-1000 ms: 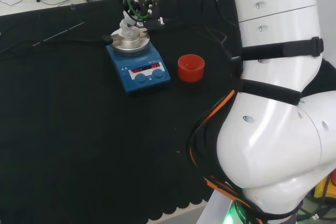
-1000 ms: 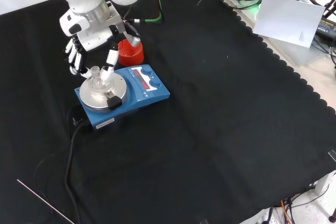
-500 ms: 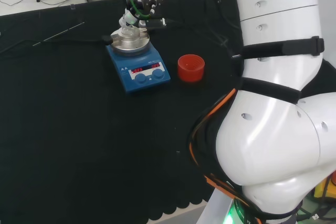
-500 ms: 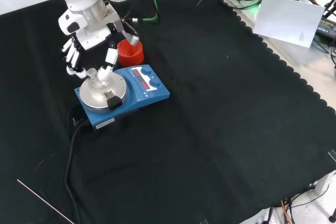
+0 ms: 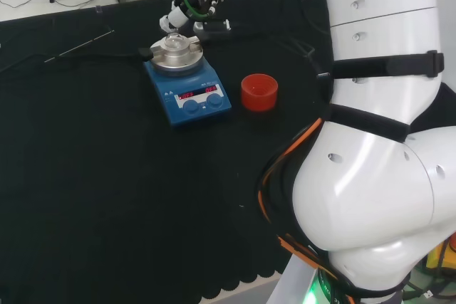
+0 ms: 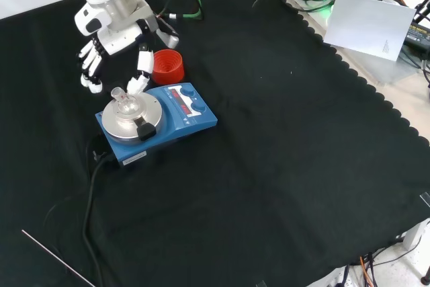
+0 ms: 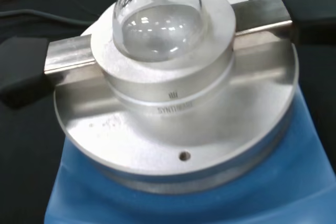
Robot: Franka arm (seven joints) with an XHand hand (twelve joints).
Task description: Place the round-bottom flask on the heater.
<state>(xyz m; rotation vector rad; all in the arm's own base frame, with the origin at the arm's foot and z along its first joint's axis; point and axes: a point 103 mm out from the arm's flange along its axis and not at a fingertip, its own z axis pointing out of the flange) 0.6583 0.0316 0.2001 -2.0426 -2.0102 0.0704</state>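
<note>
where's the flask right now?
The flask sits in the round metal block on top of the blue heater, upper left in the front view, with the red ring stand just behind and the hand above it.

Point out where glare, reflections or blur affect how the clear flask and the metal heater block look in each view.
Wrist view: the clear round-bottom glass flask carries small white highlights, and the silver metal heater block shows a soft sheen; a blurred white patch sits at the picture's edge. Front view: the flask is faint against the shiny plate of the blue heater. Head view: the flask is hard to make out.
</note>
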